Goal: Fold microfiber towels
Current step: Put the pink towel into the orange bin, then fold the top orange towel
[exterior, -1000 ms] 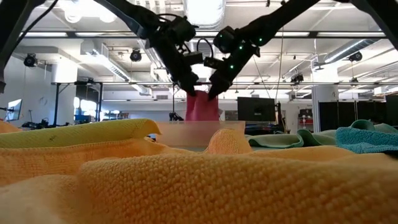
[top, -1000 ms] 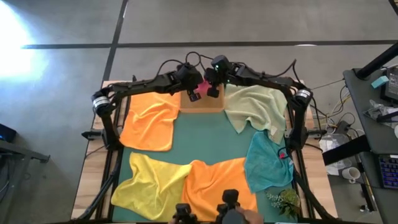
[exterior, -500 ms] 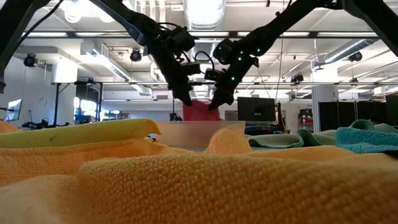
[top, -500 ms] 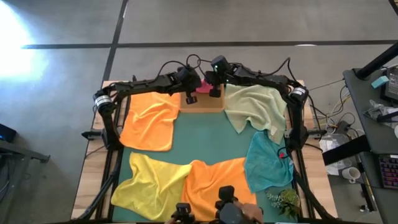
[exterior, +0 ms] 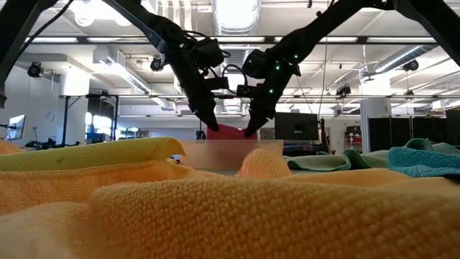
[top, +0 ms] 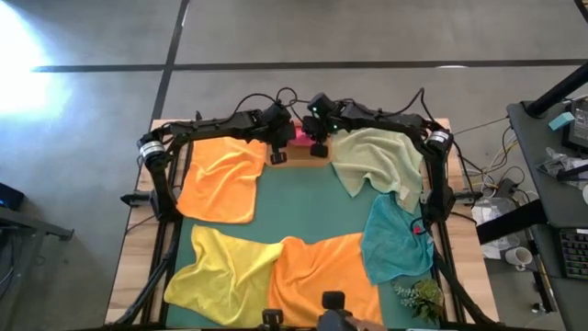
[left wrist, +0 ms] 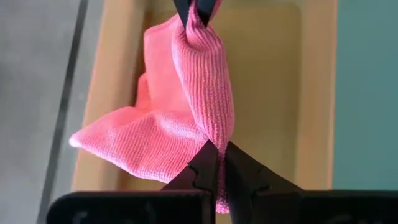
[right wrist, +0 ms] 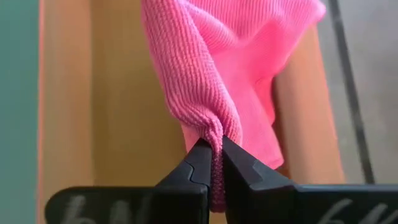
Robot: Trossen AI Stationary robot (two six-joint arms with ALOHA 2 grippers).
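Along the bench's near edge, the yellow towel [top: 220, 267] sprawls at the near left, overlapped by an orange towel [top: 323, 268] at the middle of that edge, both loose and rumpled. The teal towel [top: 395, 239] lies bunched toward the near right corner on the dark green mat [top: 308, 204]. Moving back, a second orange towel [top: 220, 179] lies along the left side, and the pale green towel [top: 377, 164] is heaped on the right.

Now the action, at the middle of the far edge: over the plastic tray [top: 299, 154], the left gripper [left wrist: 212, 163] is clamped tight on one end of the hot pink towel [left wrist: 180, 112], and the right gripper [right wrist: 211, 158] is pinched hard on the other end. The cloth droops between them, its lower folds resting in the tray.

This stuff looks light, floppy and slightly grippy, with a ribbed pile; it holds no shape, so it sags wherever it is unsupported. Best hold, I'd say, is at corners or along one hem, pinching both layers, keeping the span taut so the fold lands flat. A bunched mid-cloth pinch would likely twist it.
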